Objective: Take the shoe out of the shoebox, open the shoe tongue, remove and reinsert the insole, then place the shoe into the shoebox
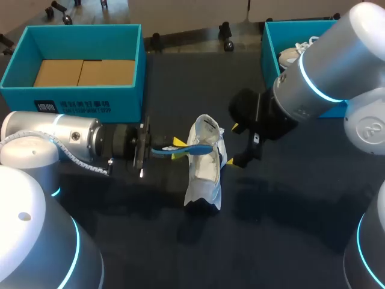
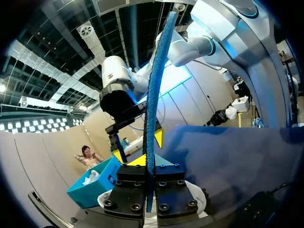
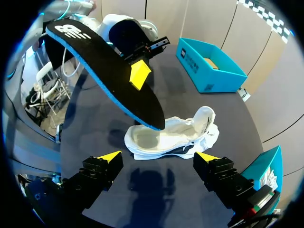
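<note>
Left claw [image 1: 175, 148] grips the blue-edged insole [image 1: 192, 149] near its middle, holding it out over the white shoe [image 1: 204, 174]; one end sits at the shoe's opening. That shoe rests on the dark bench [image 1: 289, 205], between both claws. Right claw [image 1: 233, 145] stands on the shoe's other side, fingers spread wide, clear of it. Teal boxes sit behind: one [image 1: 78, 96] back left, another [image 1: 269, 51] back right.

blue box [image 1: 120, 103]: dark label with white print on front wall, too small to read | insole [image 3: 104, 71]: white logo near one end of black face | right arm [image 1: 368, 129]: round mark on joint cap, unreadable
</note>
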Action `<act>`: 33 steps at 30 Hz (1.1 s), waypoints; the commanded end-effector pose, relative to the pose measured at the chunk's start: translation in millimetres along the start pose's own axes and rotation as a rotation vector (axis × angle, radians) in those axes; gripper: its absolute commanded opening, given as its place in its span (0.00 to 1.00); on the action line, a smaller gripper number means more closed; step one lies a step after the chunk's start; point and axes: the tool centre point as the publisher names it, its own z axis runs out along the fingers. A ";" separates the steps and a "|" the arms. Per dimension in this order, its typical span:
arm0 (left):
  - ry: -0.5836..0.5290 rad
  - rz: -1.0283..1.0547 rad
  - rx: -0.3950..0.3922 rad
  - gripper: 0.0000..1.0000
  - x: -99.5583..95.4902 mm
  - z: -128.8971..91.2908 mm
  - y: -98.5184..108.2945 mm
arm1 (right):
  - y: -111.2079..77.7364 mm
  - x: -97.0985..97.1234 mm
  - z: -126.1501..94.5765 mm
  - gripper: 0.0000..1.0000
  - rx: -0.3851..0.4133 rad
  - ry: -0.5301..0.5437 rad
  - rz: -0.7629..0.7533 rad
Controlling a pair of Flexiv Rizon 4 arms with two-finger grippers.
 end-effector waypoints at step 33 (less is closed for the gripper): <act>-0.021 -0.031 -0.024 0.00 4.2 6.5 22.9 | -13.6 -24.4 35.5 1.00 0.015 -0.012 -0.199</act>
